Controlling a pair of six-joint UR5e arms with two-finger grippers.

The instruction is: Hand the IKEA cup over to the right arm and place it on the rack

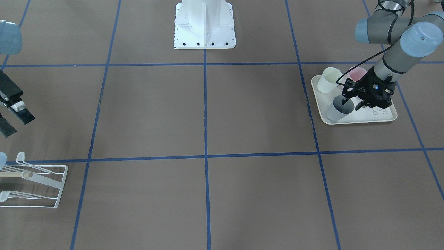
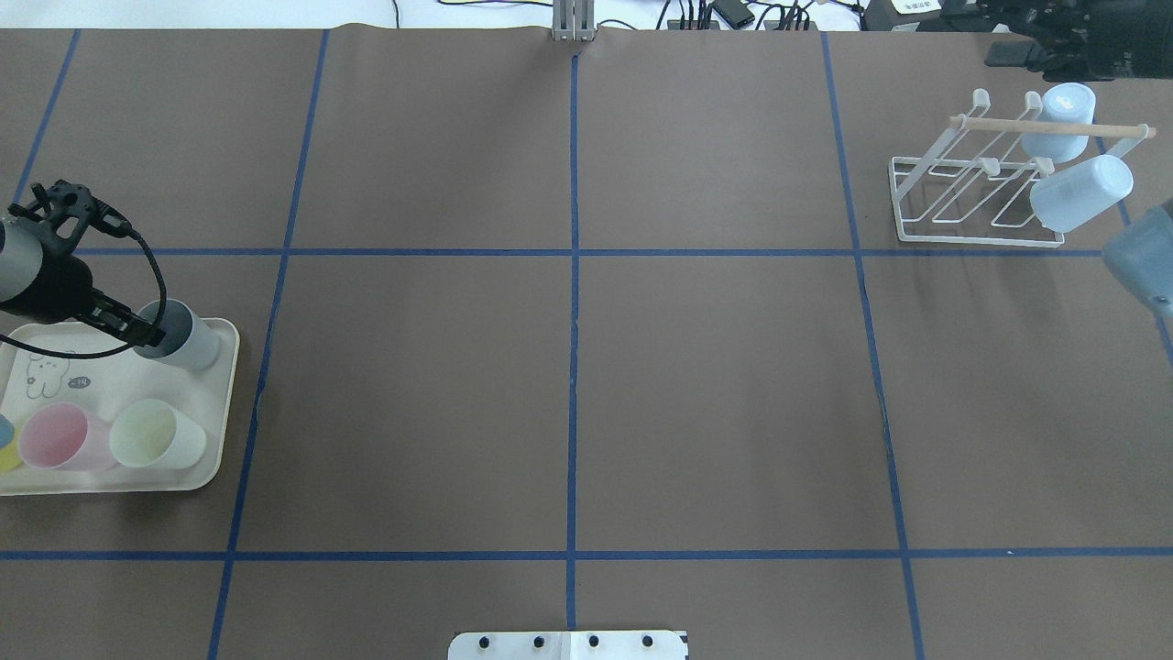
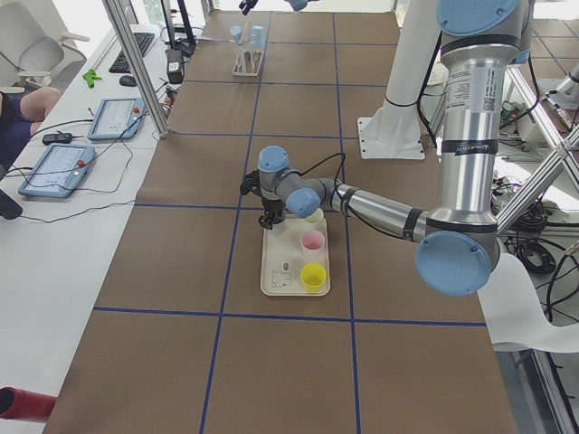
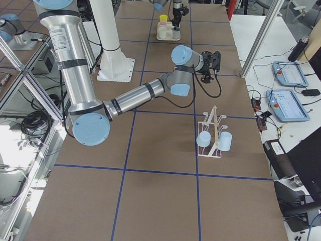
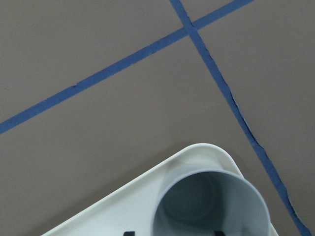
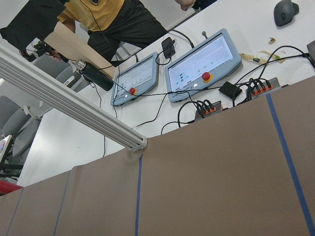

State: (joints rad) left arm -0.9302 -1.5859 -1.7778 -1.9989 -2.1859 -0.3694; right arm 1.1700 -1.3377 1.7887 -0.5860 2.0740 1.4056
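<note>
A grey IKEA cup [image 2: 190, 340] stands upright in the far corner of a cream rabbit-print tray [image 2: 223, 403]. My left gripper [image 1: 350, 104] hangs over its rim, open, one finger inside the cup and the other outside its wall. The left wrist view shows the cup's mouth [image 5: 209, 206] from above. The white wire rack [image 2: 971, 197] with its wooden dowel stands at the far right and holds two light blue cups [image 2: 1079, 194]. My right gripper [image 1: 19, 125] hovers near the rack, open and holding nothing.
On the tray also stand a pink cup [image 2: 55, 435], a pale green cup [image 2: 156, 435] and a yellow cup [image 2: 5, 446]. The robot's white base [image 1: 204, 24] is mid-table. Operator desks with tablets [image 6: 202, 64] lie beyond the table's far edge.
</note>
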